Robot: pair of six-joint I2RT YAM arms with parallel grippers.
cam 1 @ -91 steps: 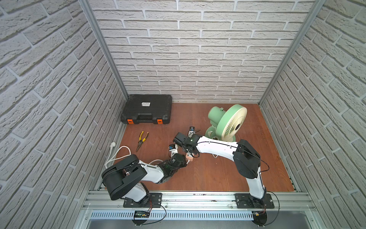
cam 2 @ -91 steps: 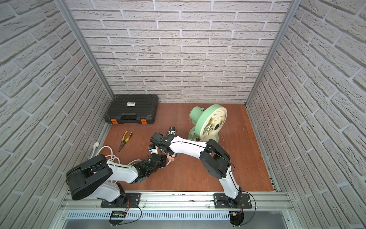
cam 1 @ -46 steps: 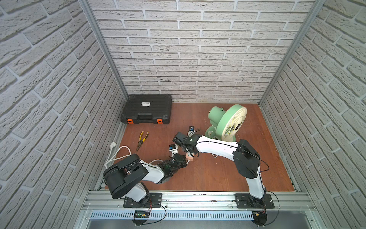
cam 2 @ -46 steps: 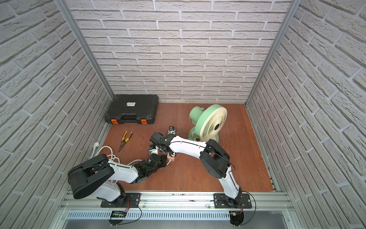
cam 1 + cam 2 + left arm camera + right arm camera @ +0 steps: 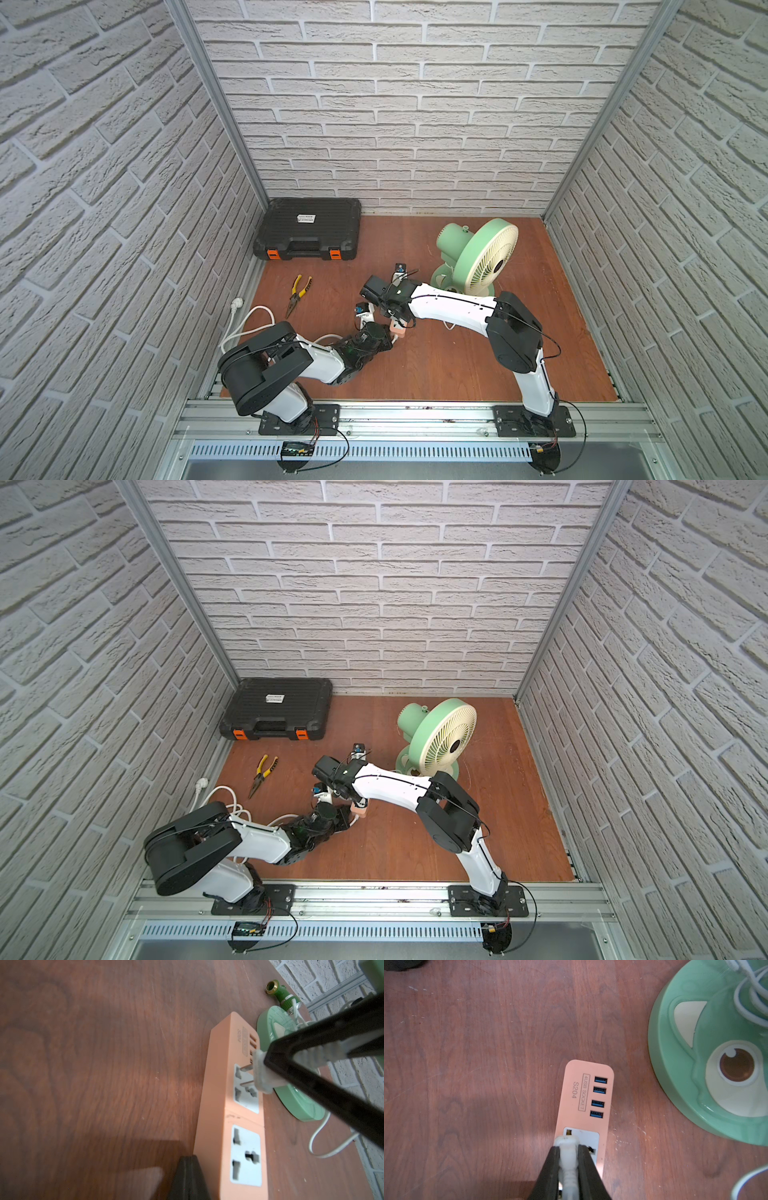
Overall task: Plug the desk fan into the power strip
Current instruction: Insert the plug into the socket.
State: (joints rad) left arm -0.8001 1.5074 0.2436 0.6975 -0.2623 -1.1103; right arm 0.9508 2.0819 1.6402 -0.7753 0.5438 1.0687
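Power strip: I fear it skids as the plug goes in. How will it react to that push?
The power strip looks small, smooth plastic, lying flat on the wooden table, so it probably slides easily. Being low and flat, it seems unlikely to tip. Its hard-looking casing should not flex under the plug held by the right end effector.

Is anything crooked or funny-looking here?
Yes: the white plug, pinched in the right gripper, sits tilted at the power strip socket nearest the USB ports. Its metal prongs show, so it isn't fully in.
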